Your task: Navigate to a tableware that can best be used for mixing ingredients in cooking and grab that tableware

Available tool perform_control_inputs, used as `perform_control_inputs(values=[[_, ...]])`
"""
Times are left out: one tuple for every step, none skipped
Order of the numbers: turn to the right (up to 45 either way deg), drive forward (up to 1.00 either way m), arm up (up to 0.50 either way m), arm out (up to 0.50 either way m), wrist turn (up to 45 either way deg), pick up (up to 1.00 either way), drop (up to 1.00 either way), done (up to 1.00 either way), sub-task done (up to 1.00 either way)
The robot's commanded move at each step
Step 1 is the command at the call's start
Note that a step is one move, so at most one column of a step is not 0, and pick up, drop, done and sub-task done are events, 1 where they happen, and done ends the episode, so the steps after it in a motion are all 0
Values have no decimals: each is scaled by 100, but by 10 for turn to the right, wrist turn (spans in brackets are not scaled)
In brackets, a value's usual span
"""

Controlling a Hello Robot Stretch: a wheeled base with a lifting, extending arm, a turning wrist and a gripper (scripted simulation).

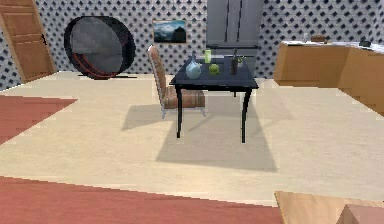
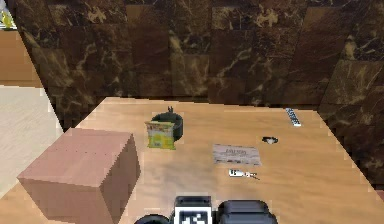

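A dark square table [image 1: 228,84] stands mid-room in the forward view. On it sit a pale rounded bowl-like thing [image 1: 194,70], a green round thing [image 1: 213,69], a slim bottle [image 1: 208,55] and a dark item [image 1: 237,63]. In the arm side view the gripper [image 2: 152,218] peeks up at the bottom edge beside a white marker square [image 2: 197,212], over a wooden tabletop [image 2: 300,170]. Its far end is cut off, so I cannot tell whether it holds anything.
A chair [image 1: 176,85] stands at the dark table's left. Behind are a round dark disc [image 1: 100,47], a door [image 1: 25,45], a fridge [image 1: 235,25] and counters [image 1: 330,62]. The wooden tabletop carries a cardboard box [image 2: 80,175], a dark pot [image 2: 170,125], a yellow-green packet [image 2: 160,134] and a remote [image 2: 293,117].
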Motion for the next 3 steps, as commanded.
perform_control_inputs(values=[[0, 0, 0, 50, 0, 0, 0, 0, 0], [0, 0, 0, 0, 450, 0, 0, 0, 0], [0, 0, 0, 0, 450, 0, 0, 0, 0]])
